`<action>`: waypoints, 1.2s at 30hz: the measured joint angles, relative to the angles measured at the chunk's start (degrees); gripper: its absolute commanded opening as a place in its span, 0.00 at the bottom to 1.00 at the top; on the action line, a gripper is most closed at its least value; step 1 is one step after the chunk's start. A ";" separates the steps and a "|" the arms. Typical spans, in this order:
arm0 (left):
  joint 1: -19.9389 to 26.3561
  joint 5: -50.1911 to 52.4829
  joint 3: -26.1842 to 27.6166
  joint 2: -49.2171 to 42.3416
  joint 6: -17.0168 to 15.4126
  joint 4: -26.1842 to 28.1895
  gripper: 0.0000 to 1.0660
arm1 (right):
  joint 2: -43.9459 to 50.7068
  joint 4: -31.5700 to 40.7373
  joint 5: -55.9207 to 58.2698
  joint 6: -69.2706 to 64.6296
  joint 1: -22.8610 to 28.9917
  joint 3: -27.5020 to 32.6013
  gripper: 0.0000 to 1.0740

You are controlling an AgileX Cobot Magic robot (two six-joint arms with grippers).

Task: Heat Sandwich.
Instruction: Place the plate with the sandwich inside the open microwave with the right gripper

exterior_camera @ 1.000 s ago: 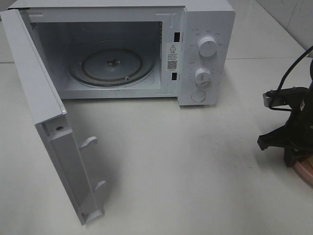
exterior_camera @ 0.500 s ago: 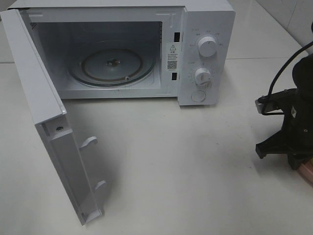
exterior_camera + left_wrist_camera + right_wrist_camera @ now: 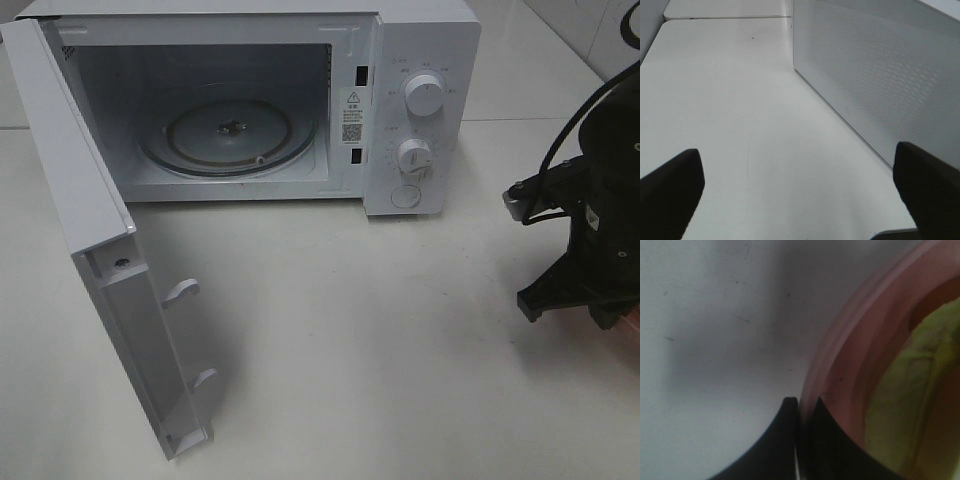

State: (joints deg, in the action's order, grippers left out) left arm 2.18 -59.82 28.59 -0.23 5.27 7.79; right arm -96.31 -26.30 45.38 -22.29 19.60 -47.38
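Note:
In the right wrist view the sandwich [image 3: 912, 390] shows as a pale yellow-green patch lying on a round pink plate [image 3: 850, 340]. My right gripper [image 3: 801, 412] is shut on that plate's rim, one finger outside it and one inside. In the exterior high view the right arm [image 3: 595, 240] hangs at the table's right edge and hides most of the plate and sandwich. The white microwave [image 3: 420, 60] stands at the back with its door [image 3: 90, 220] swung wide open and its glass turntable [image 3: 230, 135] bare. My left gripper [image 3: 800, 200] is open over the table beside a white dotted panel [image 3: 880, 75].
The microwave's knobs [image 3: 424, 95] face the front on its right side. The open door juts toward the front left of the table. White tabletop [image 3: 380, 330] lies between the microwave's opening and the right arm.
The right arm has risen and shifted slightly left, but the plate's pink edge seen under it earlier still shows. The left gripper has not changed.

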 measured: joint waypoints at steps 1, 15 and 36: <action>0.00 0.00 0.00 0.00 0.00 0.00 0.91 | 0.69 0.00 0.57 0.00 0.52 0.17 0.00; 0.00 0.00 0.00 0.00 0.00 0.00 0.91 | 11.00 0.11 4.70 0.00 10.37 5.84 0.00; 0.00 0.00 0.00 0.00 0.00 0.00 0.91 | 14.73 0.29 6.82 10.03 29.91 6.02 0.00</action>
State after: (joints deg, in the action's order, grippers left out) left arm 2.18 -59.82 28.59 -0.23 5.27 7.79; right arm -81.59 -26.01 52.20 -12.26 49.50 -41.37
